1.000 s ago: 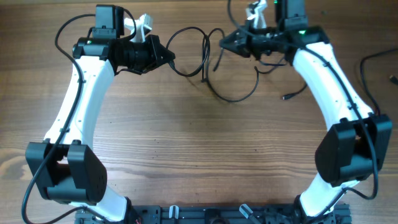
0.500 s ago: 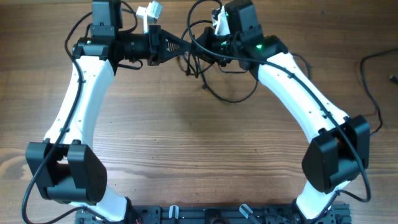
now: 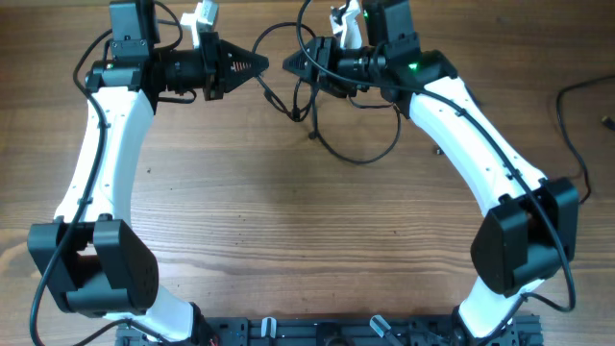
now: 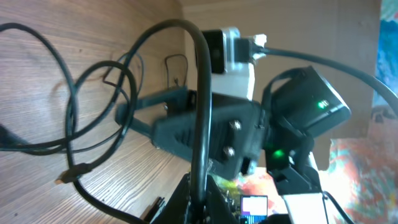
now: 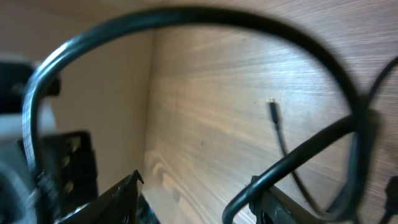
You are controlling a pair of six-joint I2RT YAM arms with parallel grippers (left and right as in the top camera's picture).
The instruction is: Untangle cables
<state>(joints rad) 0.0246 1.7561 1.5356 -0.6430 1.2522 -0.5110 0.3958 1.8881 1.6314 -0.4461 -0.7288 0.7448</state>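
Note:
The cables [image 3: 360, 154] are thin black cords tangled at the table's far middle, with one loop spilling toward the front. A small plug end [image 3: 439, 151] lies to the right. My left gripper [image 3: 258, 65] points right and is shut on one cable [image 4: 202, 124], which arches up and over from its jaws [image 4: 200, 190]. Facing it a short way off, my right gripper [image 3: 291, 63] stands open [image 5: 196, 193]. A cable [image 5: 292, 168] runs beside its right finger [image 5: 273, 199], and another arches overhead [image 5: 186, 15]; nothing is pinched between its fingers.
A separate black wire [image 3: 577, 91] lies at the right edge of the table. The arm bases [image 3: 96, 269] stand at the front left and front right [image 3: 524, 240]. Bare wooden tabletop [image 3: 307, 240] fills the middle and front.
My right gripper has swung left toward the left one and opened, letting go of its cable. The left gripper rose and moved right, then drew back left with its cable.

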